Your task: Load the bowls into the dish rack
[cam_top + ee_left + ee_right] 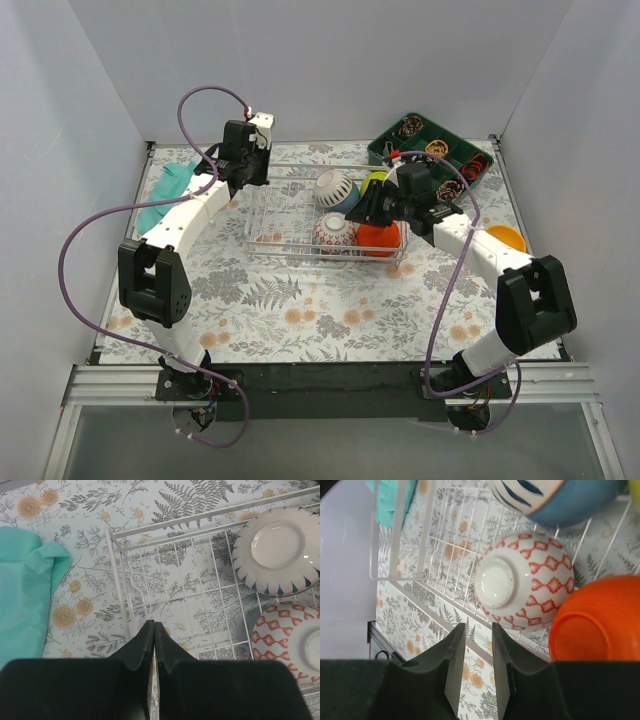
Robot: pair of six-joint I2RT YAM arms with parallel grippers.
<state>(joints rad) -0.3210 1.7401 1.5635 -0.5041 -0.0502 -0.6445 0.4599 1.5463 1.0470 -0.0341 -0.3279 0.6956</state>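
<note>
The wire dish rack (285, 215) stands mid-table. On its right side lie a blue-and-white striped bowl (336, 187), a red-patterned bowl (334, 232) upside down, an orange bowl (378, 238) and a yellow-green bowl (374, 181). Another orange bowl (506, 238) sits on the table at the right, outside the rack. My right gripper (478, 626) is open and holds nothing, just off the red-patterned bowl (525, 582) and beside the orange bowl (600, 620). My left gripper (154, 625) is shut and holds nothing, over the rack's left corner (120, 580).
A dark green compartment tray (440, 155) with small items stands at the back right. A teal cloth (170, 190) lies left of the rack. White walls close in the table on three sides.
</note>
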